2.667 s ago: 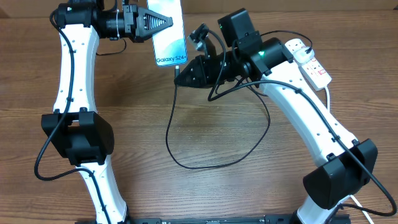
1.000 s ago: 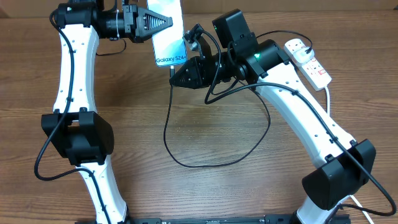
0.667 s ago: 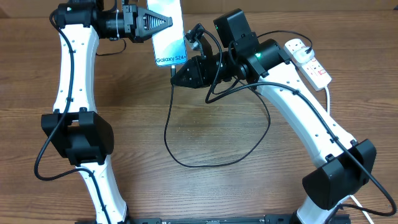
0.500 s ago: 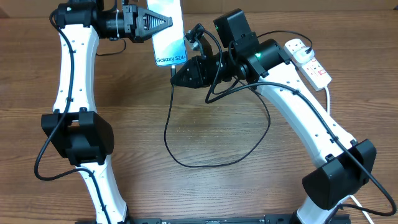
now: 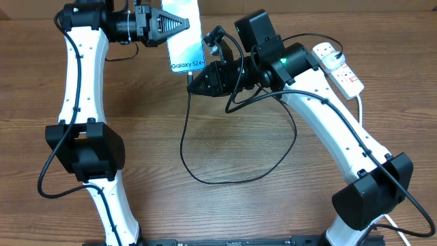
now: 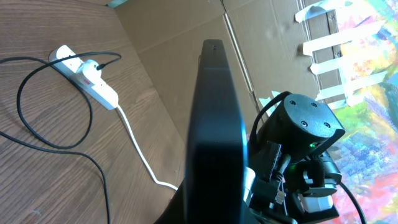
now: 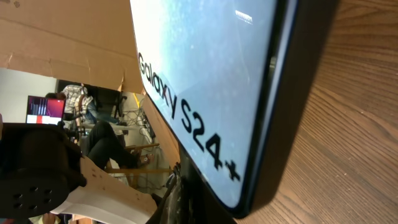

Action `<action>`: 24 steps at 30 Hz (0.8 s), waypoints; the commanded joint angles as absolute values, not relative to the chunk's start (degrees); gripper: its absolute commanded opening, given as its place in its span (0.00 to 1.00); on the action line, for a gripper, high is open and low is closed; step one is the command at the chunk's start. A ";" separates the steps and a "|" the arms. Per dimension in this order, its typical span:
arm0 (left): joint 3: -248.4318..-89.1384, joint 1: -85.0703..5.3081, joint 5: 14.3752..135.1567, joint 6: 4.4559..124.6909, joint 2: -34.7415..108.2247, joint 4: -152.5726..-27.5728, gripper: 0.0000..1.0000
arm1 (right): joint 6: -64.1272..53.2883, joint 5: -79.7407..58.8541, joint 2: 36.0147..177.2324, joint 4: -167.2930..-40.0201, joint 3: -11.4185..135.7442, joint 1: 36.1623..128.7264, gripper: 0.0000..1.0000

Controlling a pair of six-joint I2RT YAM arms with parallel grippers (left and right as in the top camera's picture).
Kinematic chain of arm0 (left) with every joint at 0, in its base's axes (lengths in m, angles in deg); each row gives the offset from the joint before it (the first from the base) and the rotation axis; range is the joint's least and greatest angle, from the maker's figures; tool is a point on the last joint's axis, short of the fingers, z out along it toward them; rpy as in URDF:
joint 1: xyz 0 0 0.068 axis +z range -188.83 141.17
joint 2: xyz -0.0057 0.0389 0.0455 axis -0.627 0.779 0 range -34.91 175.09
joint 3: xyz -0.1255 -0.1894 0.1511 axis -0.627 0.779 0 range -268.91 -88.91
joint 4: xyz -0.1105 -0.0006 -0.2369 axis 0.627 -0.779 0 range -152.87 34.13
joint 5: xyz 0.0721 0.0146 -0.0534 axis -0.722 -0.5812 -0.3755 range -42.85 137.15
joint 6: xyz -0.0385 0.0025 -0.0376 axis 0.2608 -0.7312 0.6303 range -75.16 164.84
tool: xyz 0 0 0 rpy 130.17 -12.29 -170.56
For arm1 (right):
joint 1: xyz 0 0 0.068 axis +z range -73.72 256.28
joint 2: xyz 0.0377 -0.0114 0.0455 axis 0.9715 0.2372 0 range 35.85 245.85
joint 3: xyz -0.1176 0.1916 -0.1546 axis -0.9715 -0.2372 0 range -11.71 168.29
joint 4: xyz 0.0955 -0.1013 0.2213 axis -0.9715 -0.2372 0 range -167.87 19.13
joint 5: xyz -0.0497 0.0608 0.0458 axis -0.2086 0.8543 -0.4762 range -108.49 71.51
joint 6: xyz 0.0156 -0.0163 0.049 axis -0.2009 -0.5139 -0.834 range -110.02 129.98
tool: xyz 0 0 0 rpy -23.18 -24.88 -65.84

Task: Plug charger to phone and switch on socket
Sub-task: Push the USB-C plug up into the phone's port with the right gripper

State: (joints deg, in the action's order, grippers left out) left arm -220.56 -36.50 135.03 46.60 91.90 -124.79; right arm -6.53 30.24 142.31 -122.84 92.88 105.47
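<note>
My left gripper [image 5: 179, 25] is shut on the phone [image 5: 188, 48] and holds it off the table at the back, its "Galaxy S24+" end toward me. My right gripper [image 5: 192, 82] is shut on the connector end of the charger [image 5: 205, 180], right at the phone's lower edge. The black cable loops over the table and back to a white plug [image 5: 326, 49] seated in the socket [image 5: 343, 68] at the back right. The right wrist view shows the phone's screen [image 7: 205, 74] very close. The left wrist view shows the phone [image 6: 214, 124] edge-on and the socket [image 6: 93, 78].
The socket's thick white cord [image 5: 360, 102] runs down the right side behind my right arm; it also shows in the left wrist view [image 6: 140, 155]. A cardboard wall [image 6: 186, 37] stands behind the table. The cable loop lies mid-table.
Since 2.7 s ago my right gripper has moved a little left and up with the connector, close under the phone's lower edge. Over the last second nothing has visibly moved.
</note>
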 commanded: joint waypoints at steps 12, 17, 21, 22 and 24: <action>-221.02 -37.12 137.82 46.05 92.29 -124.62 0.04 | -6.77 31.34 142.26 -121.92 92.60 104.81 0.04; -221.02 -37.38 137.82 46.14 92.29 -124.71 0.04 | -6.75 31.29 142.26 -121.92 92.60 104.81 0.04; -221.02 -37.58 137.82 46.12 92.29 -124.81 0.04 | -6.77 31.31 142.26 -121.94 92.60 104.81 0.04; -221.02 -37.60 137.85 46.12 92.29 -124.81 0.04 | -6.77 31.31 142.26 -121.94 92.60 104.81 0.04; -221.02 -37.75 137.85 46.09 92.29 -124.81 0.04 | -6.77 31.31 142.26 -122.01 92.60 104.81 0.04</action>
State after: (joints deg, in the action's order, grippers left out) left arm -220.56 -36.99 135.03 46.57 91.90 -124.81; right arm -6.56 30.81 142.31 -122.53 92.88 105.34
